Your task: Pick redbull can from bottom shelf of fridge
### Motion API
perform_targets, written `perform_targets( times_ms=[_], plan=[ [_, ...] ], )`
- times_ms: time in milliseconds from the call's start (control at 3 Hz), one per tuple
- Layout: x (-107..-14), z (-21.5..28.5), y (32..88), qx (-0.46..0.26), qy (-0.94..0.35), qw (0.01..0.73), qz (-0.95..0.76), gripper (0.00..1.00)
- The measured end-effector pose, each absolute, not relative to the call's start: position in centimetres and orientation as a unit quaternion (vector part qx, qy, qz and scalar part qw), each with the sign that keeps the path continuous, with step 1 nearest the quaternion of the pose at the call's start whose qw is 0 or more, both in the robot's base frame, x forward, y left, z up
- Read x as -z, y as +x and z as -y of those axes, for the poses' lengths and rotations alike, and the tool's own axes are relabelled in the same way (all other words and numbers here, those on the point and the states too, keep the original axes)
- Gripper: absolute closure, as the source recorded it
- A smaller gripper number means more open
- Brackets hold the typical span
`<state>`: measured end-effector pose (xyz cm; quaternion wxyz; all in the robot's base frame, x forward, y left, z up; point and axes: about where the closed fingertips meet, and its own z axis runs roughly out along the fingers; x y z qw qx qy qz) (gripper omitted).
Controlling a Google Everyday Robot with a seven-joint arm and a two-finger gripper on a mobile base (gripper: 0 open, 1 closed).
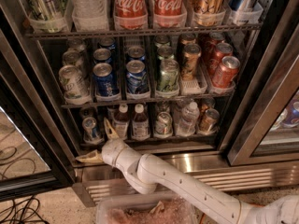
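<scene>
**Open gripper at the fridge's lowest rack, beside the slim can**

The fridge (261,125) stands with its door open and its racks in view. The redbull can (90,128) stands upright at the left end of the bottom shelf (154,138), its silver top showing. To its right on the same rack are two brown bottles (122,122), a silver-green can (163,123), a clear water bottle (188,118) and a copper-brown can (208,120).

The white arm (187,185) reaches in from the near right, ending at the gripper (93,141), which sits low at the shelf's front left. Its tan fingers (110,129) are spread wide and hold nothing. One points up just right of the redbull can, between it and the nearest bottle. The other points left over the steel sill. Whether the upper finger touches the can cannot be told.
</scene>
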<state>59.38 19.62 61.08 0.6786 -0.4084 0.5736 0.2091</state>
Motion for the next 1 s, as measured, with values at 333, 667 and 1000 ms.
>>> perform_targets(
  times_ms=[333,667,1000],
  plan=[
    [-60.7,-21.4,59.1,-0.222,-0.417,0.669,-0.574,0.0],
    [-60.4,-25.2,58.4,-0.237,-0.431,0.653,-0.576,0.0],
    [-60.4,-24.7,58.4,-0.237,-0.431,0.653,-0.576,0.0]
  ],
)
